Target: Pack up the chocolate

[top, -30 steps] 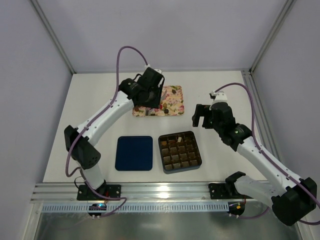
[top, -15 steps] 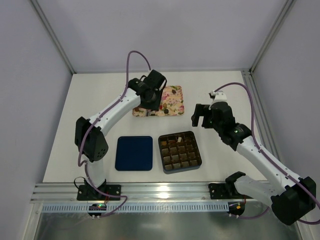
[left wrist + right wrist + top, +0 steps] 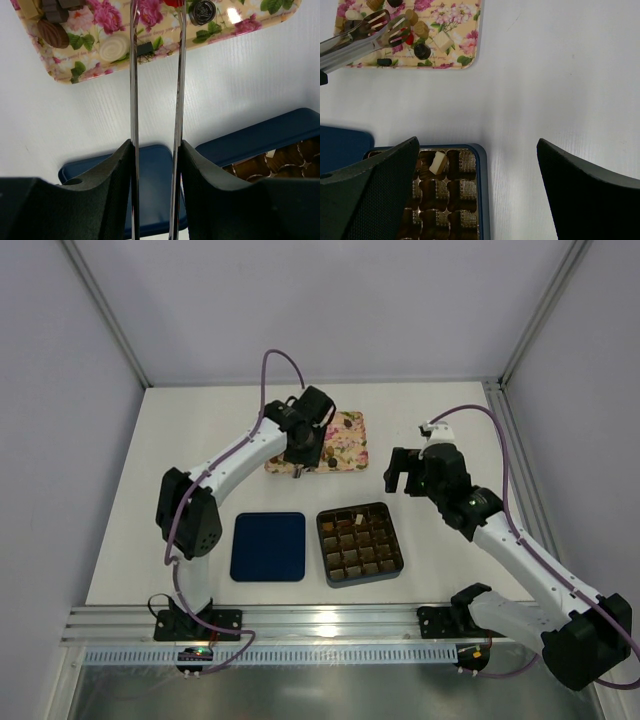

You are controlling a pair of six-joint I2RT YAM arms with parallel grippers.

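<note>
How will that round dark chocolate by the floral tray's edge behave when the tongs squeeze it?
The round dark chocolate looks domed and glossy, so it may slip or roll from the smooth metal tongs. It is small, probably light. Its swirled top suggests a thin shell that hard squeezing could crack.

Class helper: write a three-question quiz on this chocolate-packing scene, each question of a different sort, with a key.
1. True or false: the right gripper holds a chocolate.
2. The tongs reach over: A the floral tray; B the blue lid; C the front rail.
3. Fill in: the whitish chocolate lies in a cell of the ____.
Key: 1 false; 2 A; 3 box.
</note>
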